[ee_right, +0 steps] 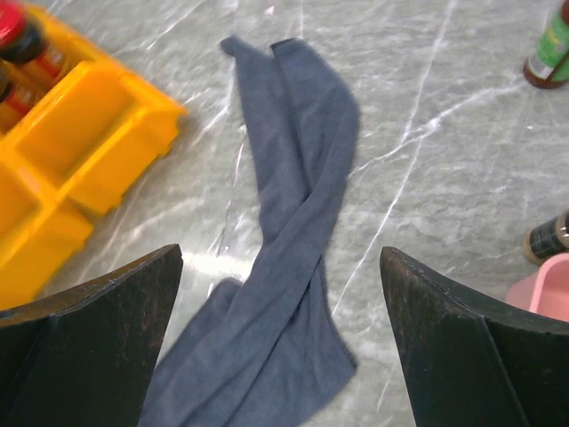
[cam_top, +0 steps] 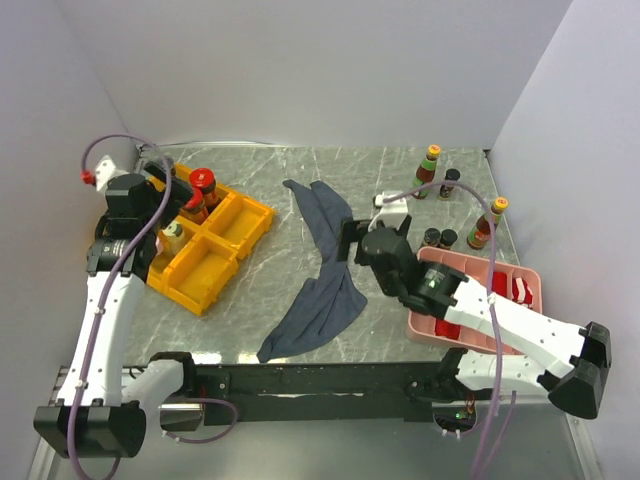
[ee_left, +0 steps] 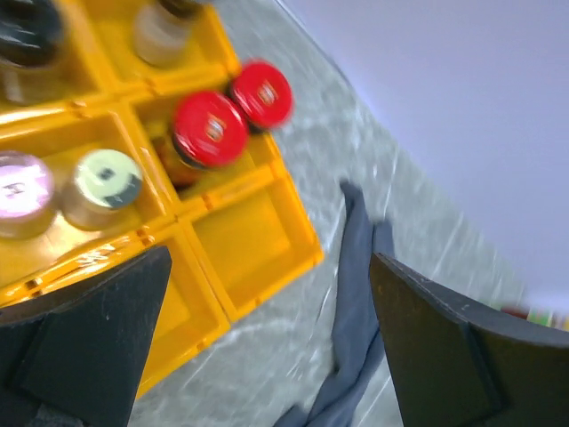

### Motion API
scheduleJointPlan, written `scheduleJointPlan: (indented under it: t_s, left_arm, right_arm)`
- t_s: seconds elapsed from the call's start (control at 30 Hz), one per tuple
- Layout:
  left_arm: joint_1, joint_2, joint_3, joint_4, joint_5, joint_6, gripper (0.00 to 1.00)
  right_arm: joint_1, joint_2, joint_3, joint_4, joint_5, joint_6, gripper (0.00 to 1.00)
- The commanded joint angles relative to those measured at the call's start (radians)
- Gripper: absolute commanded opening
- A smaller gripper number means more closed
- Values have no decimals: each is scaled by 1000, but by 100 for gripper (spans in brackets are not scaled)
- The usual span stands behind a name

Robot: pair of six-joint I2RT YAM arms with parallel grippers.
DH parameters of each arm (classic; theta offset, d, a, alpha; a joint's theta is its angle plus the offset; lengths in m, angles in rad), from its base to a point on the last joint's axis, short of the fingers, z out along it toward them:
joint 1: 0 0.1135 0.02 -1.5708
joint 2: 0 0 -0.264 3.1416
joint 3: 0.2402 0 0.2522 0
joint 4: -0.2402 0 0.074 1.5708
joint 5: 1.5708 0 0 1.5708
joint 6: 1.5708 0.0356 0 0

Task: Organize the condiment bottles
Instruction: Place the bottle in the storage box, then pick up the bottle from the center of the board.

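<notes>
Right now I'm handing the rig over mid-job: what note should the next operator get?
Left gripper: open, empty, over the yellow tray.
Right gripper: open, empty, over the cloth.
Done: red-lidded jars, pink-capped shaker and yellow-capped shaker are in the yellow tray.
To do: green bottle, red sauce bottle, black-capped bottle and two tiny bottles stand loose at the right back, near the pink tray.

Bare marble (cam_top: 265, 290) runs between yellow tray (cam_top: 238, 228) and pink tray (cam_top: 528, 275).
Grey-blue cloth (cam_top: 325, 290) lies across it; loose bottles (cam_top: 429, 172) crowd the far-right corner.
</notes>
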Motion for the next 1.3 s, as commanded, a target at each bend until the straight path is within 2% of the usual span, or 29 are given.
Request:
scheduleJointPlan:
  t_s: [0.0,0.13,0.17,0.4,0.53,0.73,0.97,1.27]
  left_arm:
    - [0,28,-51,72,319,181,99]
    - [-23,2,-113,121,418,231,99]
    - [-41,-7,-120,129,432,247,99]
    - [-185,-88,-157,132,406,341,99]
    - [-253,-108,-191,160,476,338,100]
    - [-267,-115,-194,137,392,332,99]
    - [-270,-128,-205,132,372,326,99]
    - [-270,-167,-205,126,334,324,99]
  right_arm:
    - [-160,62,84,-64,-95,81,100]
    - [-310,122,145,-111,-64,107,100]
    - [-382,146,156,-122,-63,115,100]
    - [-723,185,210,-205,-37,189,100]
    - [-872,154,182,-164,2,153,100]
    - [-1076,160,121,-35,-105,81,100]
    - [-1194,200,68,172,-317,-20,95]
    - [-1208,323,84,289,-322,-120,89]
